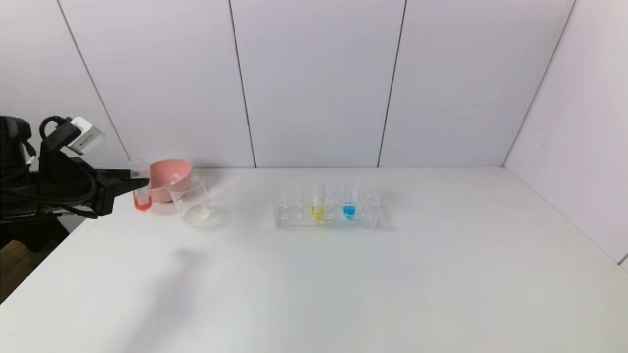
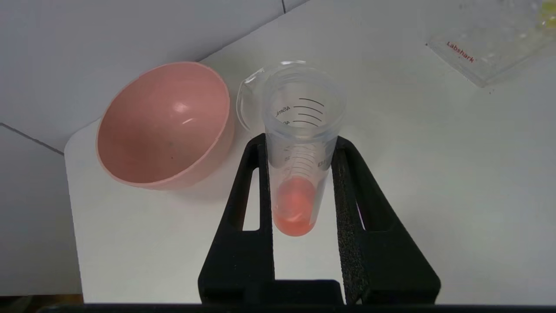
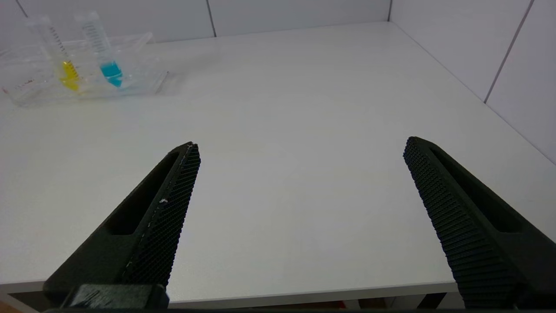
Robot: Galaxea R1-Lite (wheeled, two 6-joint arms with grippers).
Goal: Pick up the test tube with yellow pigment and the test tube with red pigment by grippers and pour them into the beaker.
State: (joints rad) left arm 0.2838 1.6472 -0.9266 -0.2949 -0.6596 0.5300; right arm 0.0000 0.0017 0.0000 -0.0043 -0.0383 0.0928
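The slim clear test tube with red-orange pigment [image 2: 299,174] at its rounded tip hangs upright, clamped between the black fingers of the left gripper [image 1: 140,182], just beside the clear straight-sided beaker [image 1: 190,201] and in front of the pink plastic bowl [image 2: 163,126]. The clear tube with yellow pigment [image 1: 318,202] waits in the transparent rectangular rack [image 1: 294,215], next to a blue-tipped tube [image 1: 349,202]. The right gripper [image 3: 299,169] hovers wide open near the table's front edge. Judging by this, the red pour is in hand; next the tube's mouth must come over the beaker's rim and tip.
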